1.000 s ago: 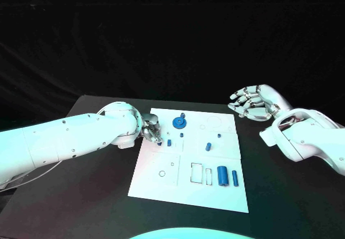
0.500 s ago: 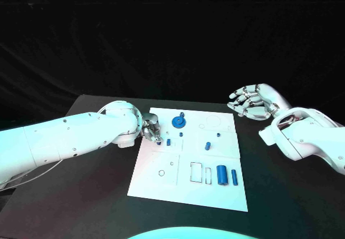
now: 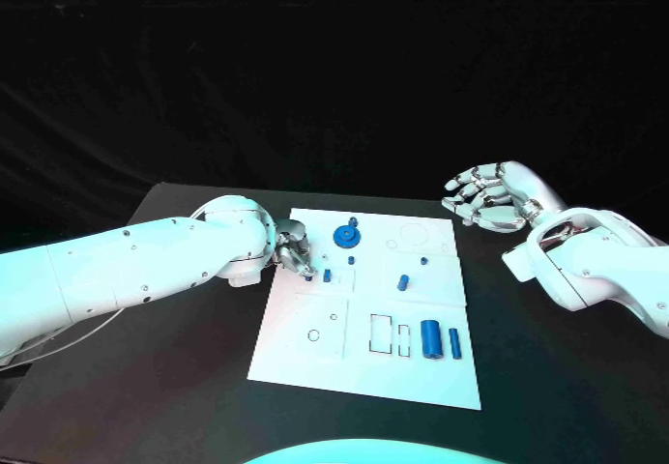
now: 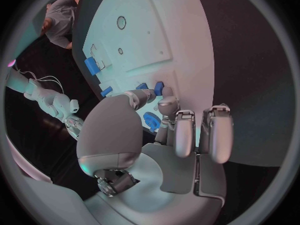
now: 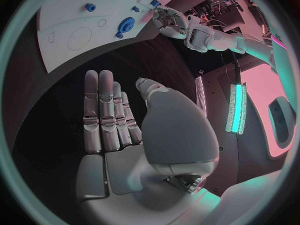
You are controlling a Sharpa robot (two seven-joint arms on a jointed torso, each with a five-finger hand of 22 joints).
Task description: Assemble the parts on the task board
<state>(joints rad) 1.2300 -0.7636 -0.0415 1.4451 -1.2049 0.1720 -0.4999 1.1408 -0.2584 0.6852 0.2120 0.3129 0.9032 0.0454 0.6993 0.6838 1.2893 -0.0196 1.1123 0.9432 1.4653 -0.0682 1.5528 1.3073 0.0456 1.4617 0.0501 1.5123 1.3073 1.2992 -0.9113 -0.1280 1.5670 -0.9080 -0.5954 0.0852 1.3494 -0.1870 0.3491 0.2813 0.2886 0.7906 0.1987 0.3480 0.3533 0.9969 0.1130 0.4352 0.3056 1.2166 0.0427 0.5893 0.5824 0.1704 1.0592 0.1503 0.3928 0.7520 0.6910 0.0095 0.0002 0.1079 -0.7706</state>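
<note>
While the left hand (image 3: 292, 248) is lowered over the left edge of the white task board (image 3: 314, 362), its fingertips are gathered beside a small blue peg (image 3: 328, 276), and in the left wrist view small blue pieces are seen right at those fingertips (image 4: 164, 105); whether one of them is actually pinched cannot be told. The step in hand is judged to be the picking or seating of a small peg at the board's left column, with most of the assembly yet to be done. The right hand (image 3: 491, 196) is held above the worktop (image 3: 182, 348) off the board's far right corner, well apart from every part, its fingers loosely apart and nothing held in it. A blue gear-like disc (image 3: 346, 235) is found near the board's far edge, a short blue peg (image 3: 404, 284) near the middle, and two blue cylinders (image 3: 432, 339), one thick and one slim, lie side by side near the right edge beside rectangular outlined recesses (image 3: 381, 334). The board is flat, smooth and matte, marked with thin circles and rectangles; the parts look like hard moulded plastic, rounded and small. For the next move, a fine pinch and careful upright alignment of the peg over its hole are called for, since so small a piece could easily be tipped or dropped.
</note>
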